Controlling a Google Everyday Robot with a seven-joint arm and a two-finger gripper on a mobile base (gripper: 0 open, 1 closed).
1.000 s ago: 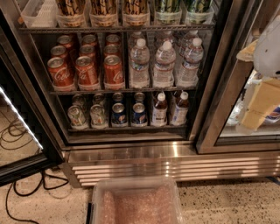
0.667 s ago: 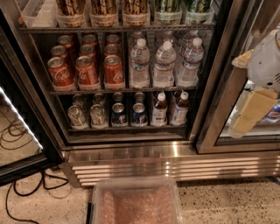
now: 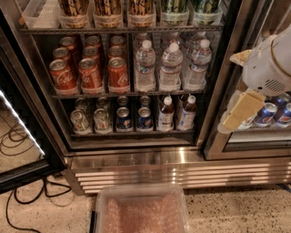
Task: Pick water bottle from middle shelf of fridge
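The fridge [image 3: 159, 169] stands open with a dark inside and a steel grille at its base. On the middle shelf [image 3: 95, 95], several clear water bottles with white caps stand at the right; the front ones are a left bottle [image 3: 145, 68], a middle bottle [image 3: 170, 68] and a right bottle [image 3: 196, 66]. Red cola cans [image 3: 90, 73] fill the shelf's left half. My gripper [image 3: 237, 86] hangs at the right edge, in front of the door frame, to the right of the bottles. Its cream fingers [image 3: 242, 111] stand apart, holding nothing.
The lower shelf holds cans [image 3: 122, 118] and two small bottles of dark drink [image 3: 166, 113]. Tall cans [image 3: 107, 8] line the top shelf. A clear plastic bin [image 3: 141, 210] sits on the floor in front. The open door [image 3: 22, 136] is at left, with cables [image 3: 18, 200] below it. Blue cans [image 3: 266, 113] stand behind the right glass door.
My gripper and arm have moved further into view from the right edge, leftward and a little down toward the bottles. Nothing in the fridge has moved.
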